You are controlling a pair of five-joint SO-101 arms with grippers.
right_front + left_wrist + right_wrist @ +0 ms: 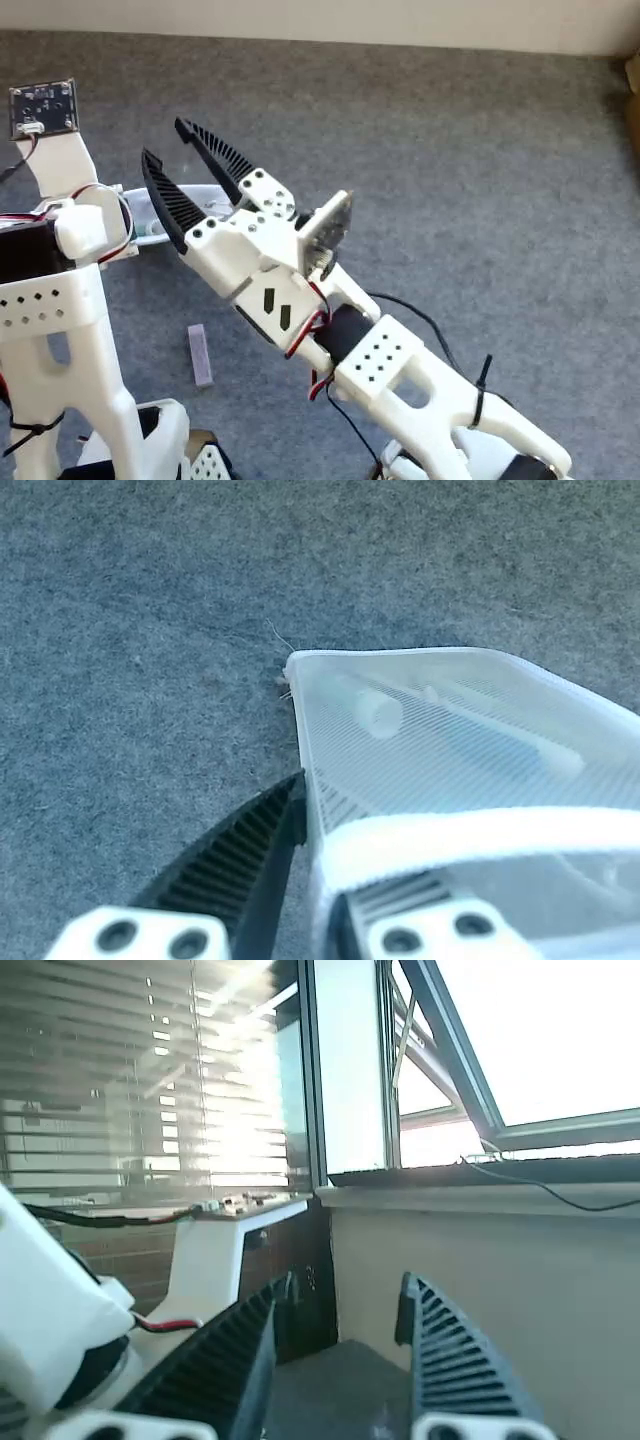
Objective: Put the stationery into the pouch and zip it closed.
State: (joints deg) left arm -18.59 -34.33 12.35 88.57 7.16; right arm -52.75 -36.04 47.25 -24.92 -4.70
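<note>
Translucent mesh pouch point(450, 730) is held above the grey felt surface point(480, 150) with a pen-like piece point(380, 715) inside. Expect it to be light, limp and quick to slide, so hold it by the stiffer seam edge, where your left jaws pinch it now. Your right jaws hang spread in the air above. A lilac eraser point(200, 354) lies apart, close beside the left arm point(60, 330), which may crowd your reach.
</note>
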